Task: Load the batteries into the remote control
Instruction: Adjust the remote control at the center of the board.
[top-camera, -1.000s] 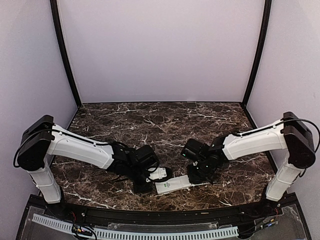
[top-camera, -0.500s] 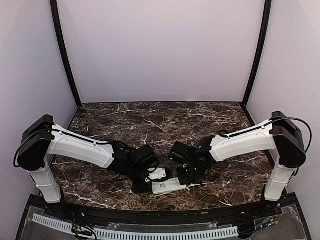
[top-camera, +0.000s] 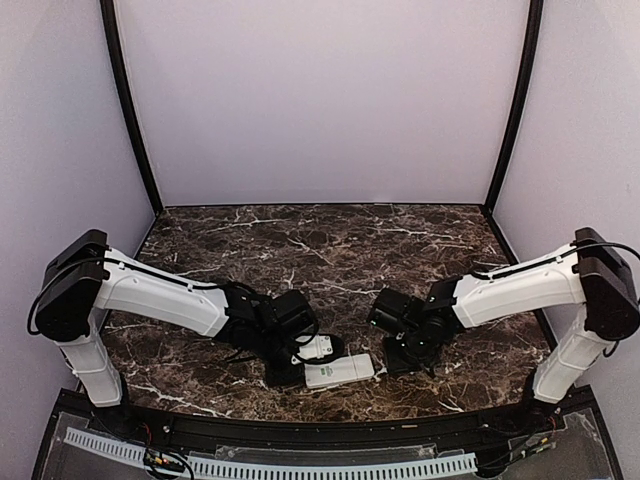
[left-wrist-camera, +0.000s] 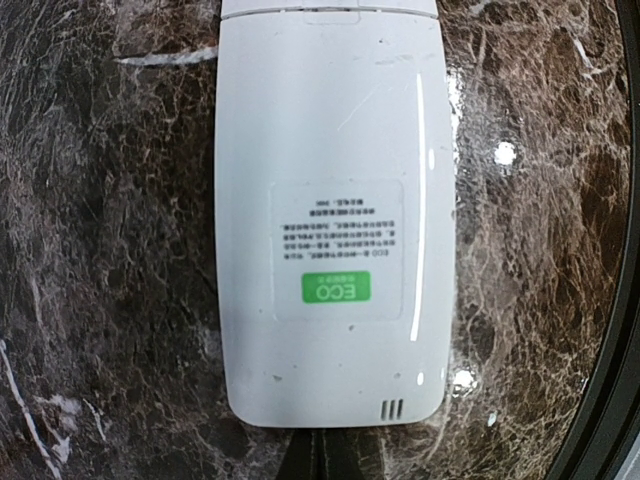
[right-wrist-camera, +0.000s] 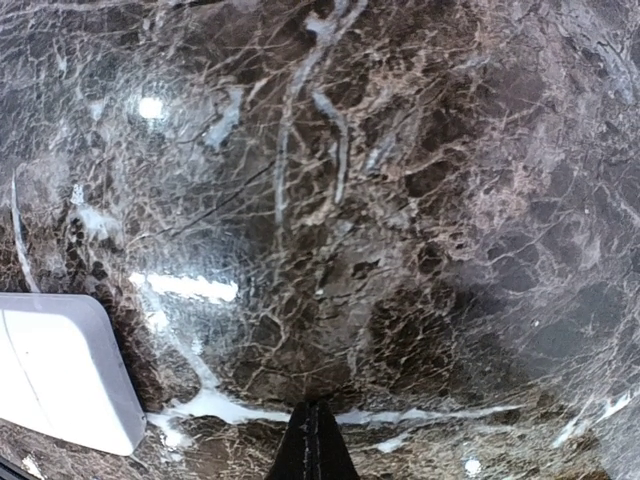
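Note:
The remote control (top-camera: 340, 372) lies back up on the marble table near the front edge, between the two arms. In the left wrist view its white back (left-wrist-camera: 335, 215) fills the middle of the frame, with a green ECO label. My left gripper (left-wrist-camera: 322, 455) is shut, its tips at the remote's near short end; in the top view it (top-camera: 288, 372) sits at the remote's left end. My right gripper (right-wrist-camera: 313, 440) is shut and empty over bare marble. A corner of the remote (right-wrist-camera: 60, 370) shows to its lower left, apart from it. No batteries are in view.
A small white piece (top-camera: 318, 347) sits by the left wrist, just behind the remote. The table's black front rim (top-camera: 320, 425) runs close below the remote. Grey walls enclose the back and sides.
The right gripper pushed in against the remote's right end, then drew back to the right. The remote shifted slightly left and now lies more level. The left arm stayed put.

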